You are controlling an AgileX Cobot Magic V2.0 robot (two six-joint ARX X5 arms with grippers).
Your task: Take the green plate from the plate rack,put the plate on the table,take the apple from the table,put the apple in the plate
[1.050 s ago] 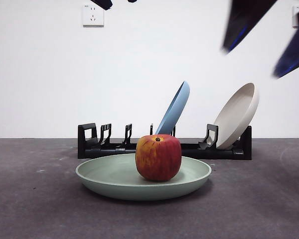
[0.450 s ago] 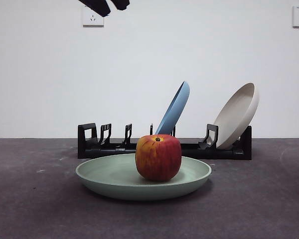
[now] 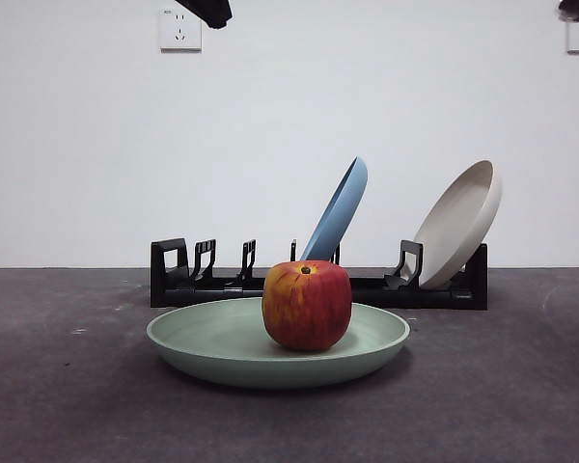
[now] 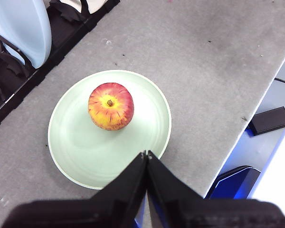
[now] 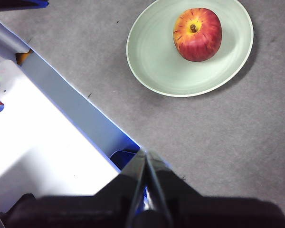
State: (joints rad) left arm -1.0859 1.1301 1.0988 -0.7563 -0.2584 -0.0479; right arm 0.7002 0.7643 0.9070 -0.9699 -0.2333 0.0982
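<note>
The green plate (image 3: 278, 342) lies flat on the table (image 3: 68, 405), and the apple (image 3: 307, 305) sits upright in it, stem up, a little off the plate's middle. Behind the plate stands the plate rack (image 3: 318, 280), a long low black frame. A blue plate (image 3: 338, 212) leans in a middle slot and a beige plate (image 3: 458, 224) leans at one end; the other slots hold nothing.

The left gripper (image 4: 146, 154) hangs high above the table with its two black jaws pressed together, tips touching, holding nothing. The green plate (image 4: 109, 128) lies directly below and just ahead of its tips, with the apple (image 4: 110, 106) further ahead on the plate, and the rack (image 4: 33, 57) with the blue plate (image 4: 21, 28) beyond that.

The right gripper (image 5: 146, 154) also hangs high, jaws closed tip to tip and empty. It sits near the table's edge, well apart from the green plate (image 5: 190, 47) and the apple (image 5: 197, 34), which lie far ahead of its tips across bare grey table (image 5: 218, 142).

In the front view, each arm shows only as a black tip at the top edge.
</note>
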